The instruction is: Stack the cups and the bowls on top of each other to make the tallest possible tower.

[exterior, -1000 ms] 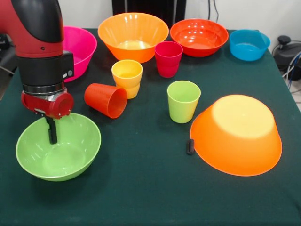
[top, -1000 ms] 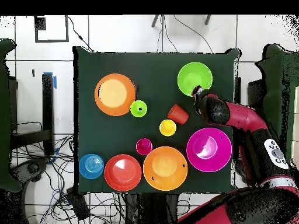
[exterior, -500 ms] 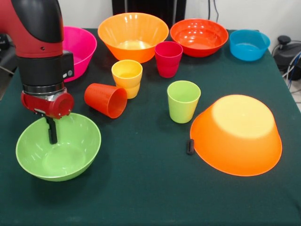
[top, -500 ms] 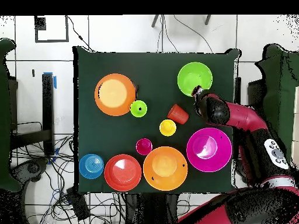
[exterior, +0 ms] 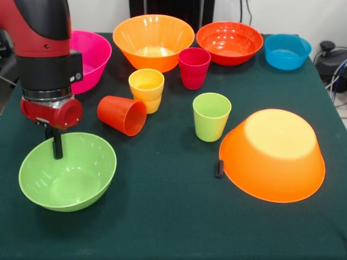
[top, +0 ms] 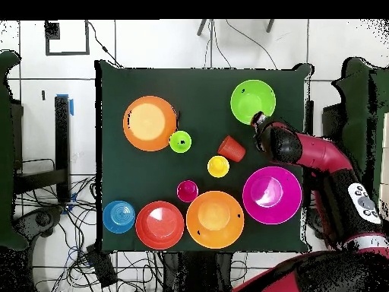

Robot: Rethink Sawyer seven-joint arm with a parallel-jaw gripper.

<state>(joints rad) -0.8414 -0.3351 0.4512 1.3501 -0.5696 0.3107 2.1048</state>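
Lime bowl (exterior: 68,172) upright, mouth up; tool (exterior: 56,145) at its far rim, grip unclear; orange-red cup (exterior: 122,115) on side

Lime green bowl (exterior: 68,172), pink bowl (exterior: 92,57), blue bowl (exterior: 287,51), crimson cup (exterior: 194,67), dark green table (exterior: 162,216).

Open green cloth (exterior: 162,216) spans the table's near centre. A tipped orange-red cup (exterior: 122,115), yellow cup (exterior: 146,89) and lime cup (exterior: 211,116) crowd the middle; an upturned orange bowl (exterior: 272,154) blocks one side, a lime bowl (exterior: 68,170) the other.
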